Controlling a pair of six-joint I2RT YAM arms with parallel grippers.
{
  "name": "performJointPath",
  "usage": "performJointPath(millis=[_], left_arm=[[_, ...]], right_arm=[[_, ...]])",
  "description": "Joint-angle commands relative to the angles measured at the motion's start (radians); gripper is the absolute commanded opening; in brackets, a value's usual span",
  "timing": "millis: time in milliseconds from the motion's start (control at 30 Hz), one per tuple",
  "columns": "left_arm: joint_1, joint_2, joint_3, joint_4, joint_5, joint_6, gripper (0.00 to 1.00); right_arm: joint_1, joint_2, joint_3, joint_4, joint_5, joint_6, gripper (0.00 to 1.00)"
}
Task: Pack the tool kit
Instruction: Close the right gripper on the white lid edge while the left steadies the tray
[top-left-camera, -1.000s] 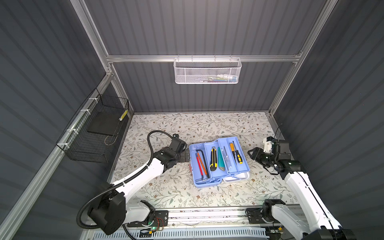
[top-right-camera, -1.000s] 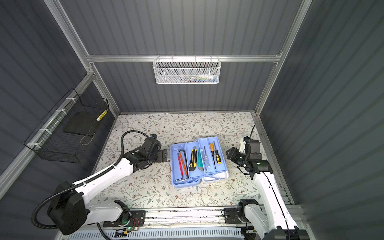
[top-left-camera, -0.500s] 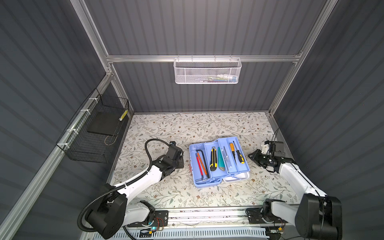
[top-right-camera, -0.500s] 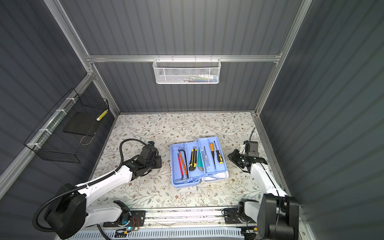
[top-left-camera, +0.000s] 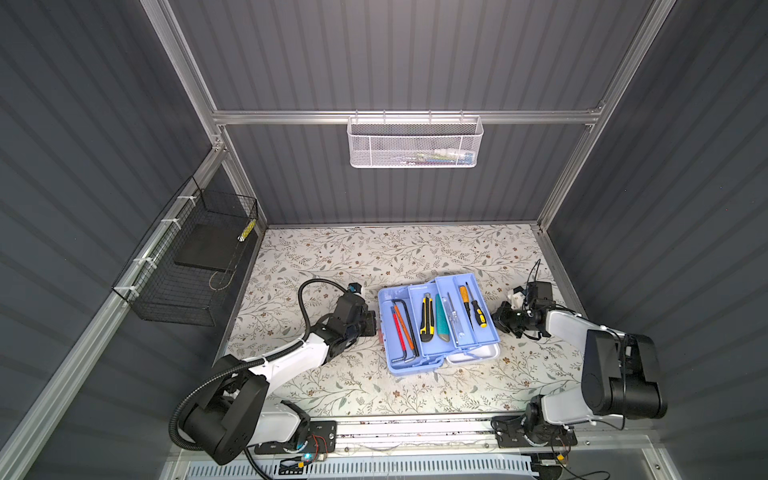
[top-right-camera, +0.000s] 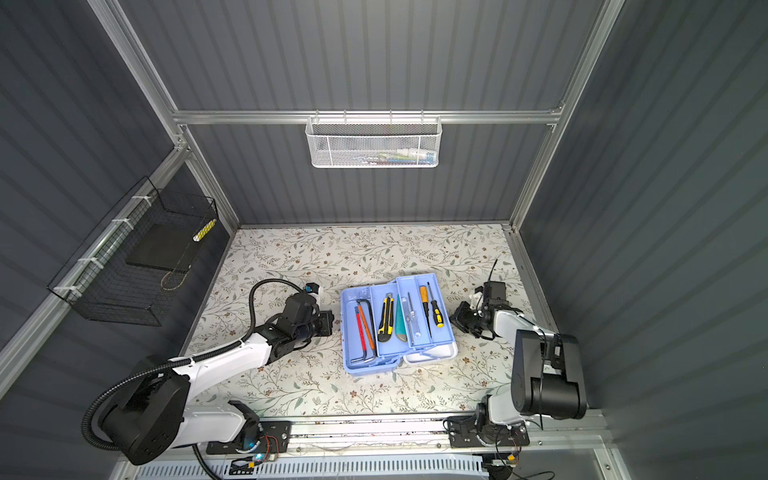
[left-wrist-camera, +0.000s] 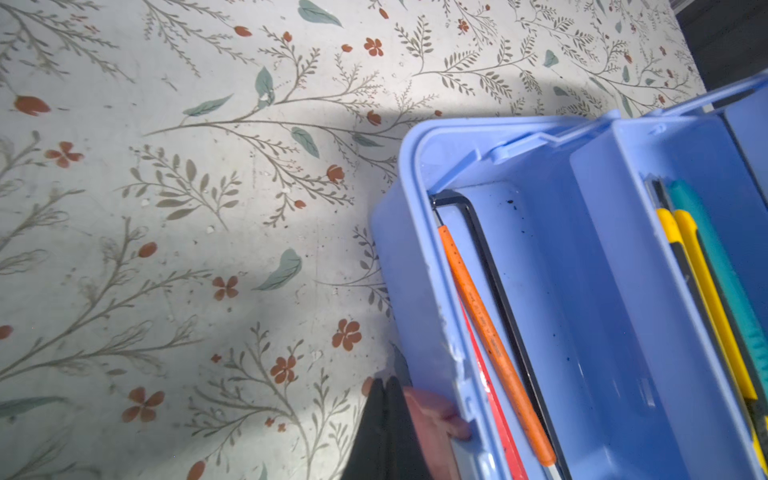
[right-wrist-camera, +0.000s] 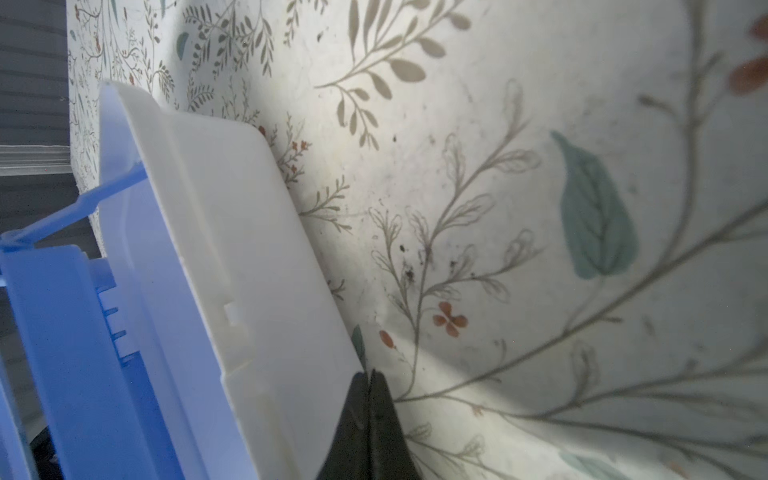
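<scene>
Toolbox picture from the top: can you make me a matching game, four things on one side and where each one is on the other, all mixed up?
Things:
1 white basket
2 yellow knife
3 black basket
4 black-and-yellow screwdriver

Places:
A hanging on the left wall
B toolbox, right-hand tray
C hanging on the back wall
D toolbox, middle tray

Pairs: 1-C, 2-D, 3-A, 4-B.
</scene>
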Motion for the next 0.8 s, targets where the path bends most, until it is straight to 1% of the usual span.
performJointPath(millis=[0,333,567,700,767], left_arm=[[0.006,0.040,-0.006,0.065,0.062,-0.009,0.00],[0.005,0.113,0.024,0.128,0.167,0.000,0.00],[0.004,0.103,0.039,0.146,0.221,-0.014,0.00],[0.003,0.100,0.047,0.143,0.230,-0.014,0.00],[0.003,0.101,0.065,0.114,0.224,-0.006,0.00]], right_arm=[[0.005,0.010,0.026,0.005,-0.058,-0.033,0.05],[0.015,0.025,0.034,-0.011,-0.171,-0.052,0.05],[0.016,0.031,0.032,-0.019,-0.247,-0.053,0.05],[0.016,0.017,0.026,-0.006,-0.278,-0.043,0.05],[0.016,0.016,0.030,-0.007,-0.301,-0.043,0.05]])
